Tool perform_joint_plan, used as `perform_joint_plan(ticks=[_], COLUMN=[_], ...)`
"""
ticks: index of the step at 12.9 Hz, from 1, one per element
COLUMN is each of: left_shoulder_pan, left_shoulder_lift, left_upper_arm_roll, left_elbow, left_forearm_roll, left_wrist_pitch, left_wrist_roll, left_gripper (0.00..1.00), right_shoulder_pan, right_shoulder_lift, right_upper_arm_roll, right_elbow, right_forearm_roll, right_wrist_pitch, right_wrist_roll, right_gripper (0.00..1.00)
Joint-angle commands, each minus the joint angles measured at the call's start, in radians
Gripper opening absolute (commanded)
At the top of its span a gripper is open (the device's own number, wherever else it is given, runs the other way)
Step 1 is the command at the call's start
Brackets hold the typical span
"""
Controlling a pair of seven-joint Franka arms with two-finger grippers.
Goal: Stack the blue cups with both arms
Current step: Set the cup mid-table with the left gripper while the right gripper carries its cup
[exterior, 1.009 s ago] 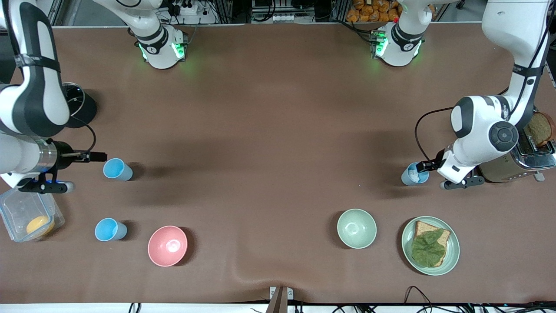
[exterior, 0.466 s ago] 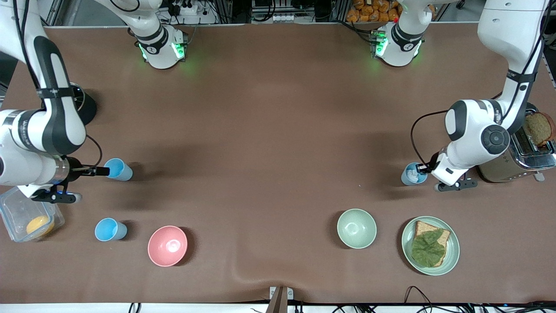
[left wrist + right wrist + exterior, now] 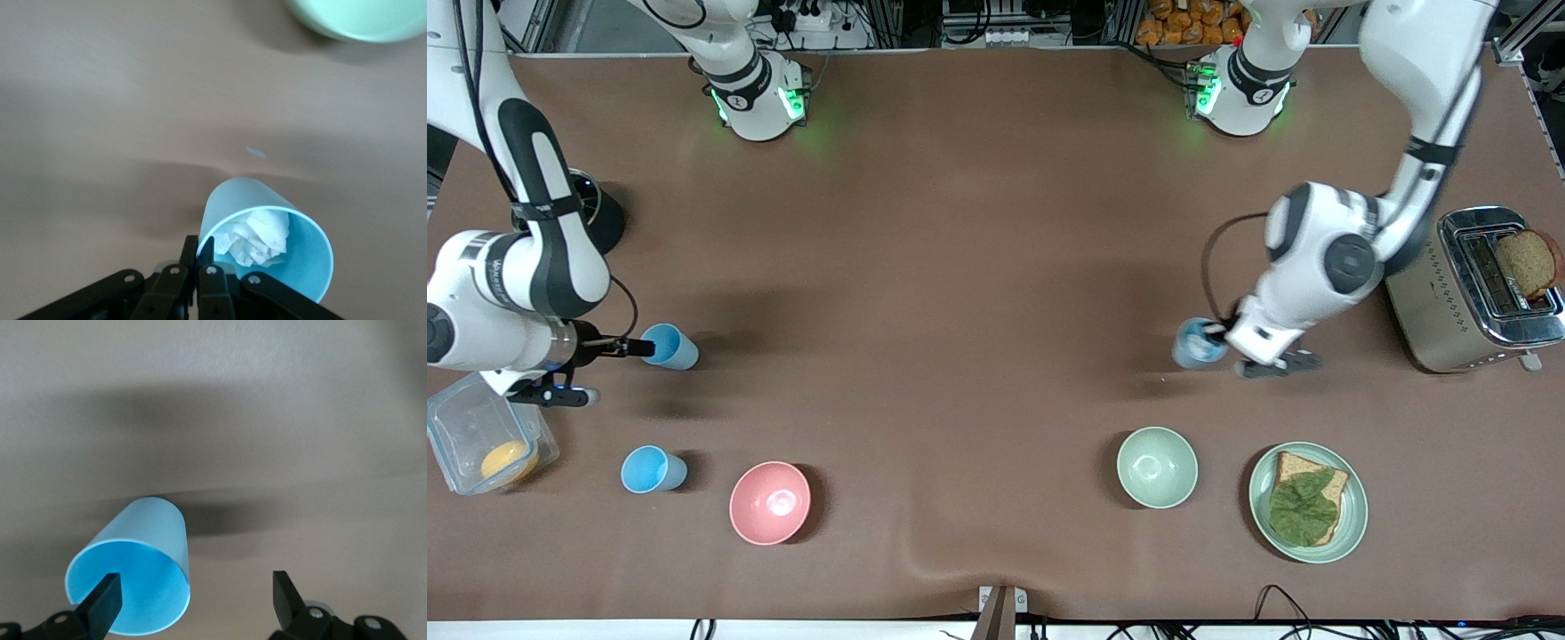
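Blue cups are both being taken: left hand pinches the paper-stuffed cup; right hand, open, should close on the bright cup's nine-o'clock rim.

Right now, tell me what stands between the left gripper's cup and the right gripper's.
Nothing visible: bare table between the paler cup, pinched by the left gripper, and the bright cup at the right gripper. Pink bowl and green bowl sit nearer the camera.

No legible text or labels.
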Motion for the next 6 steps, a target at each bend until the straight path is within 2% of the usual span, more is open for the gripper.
perform_joint_plan(ticks=[1,2,3,4,6], left_shoulder_pan=[-0.085,-0.174,-0.237,-0.278,-0.383], left_shoulder_lift=[0.038,0.084,0.146,0.214,0.326], left_upper_arm_roll=[-0.126,-0.123,-0.121,-0.121,-0.118], left_elbow=[0.107,0.18,0.262,0.347,0.458], left_forearm_roll=[0.02,0.038,0.064,0.098,0.21], left_wrist_pitch=[-0.024,-0.023,-0.023,-0.023,-0.021], left_wrist_roll=[-0.401,-0.533,-0.633,-0.724,-0.911], left_gripper=[0.0,0.0,0.0,0.0,0.0], right_shoulder_pan=[-0.028,-0.029,-0.034,-0.037,-0.037], right_shoulder_lift=[0.024,0.03,0.036,0.038,0.038], right_upper_arm_roll=[0.021,0.021,0.021,0.022,0.023], right_elbow=[-0.007,-0.007,-0.007,-0.008,-0.008], right_forearm_roll=[-0.002,-0.002,-0.002,0.0,0.0], right_wrist_pitch=[0.008,0.008,0.003,0.0,-0.003], right_wrist_roll=[-0.003,-0.006,-0.012,-0.023,-0.029], right_gripper=[1.0,1.0,0.58,0.03,0.0])
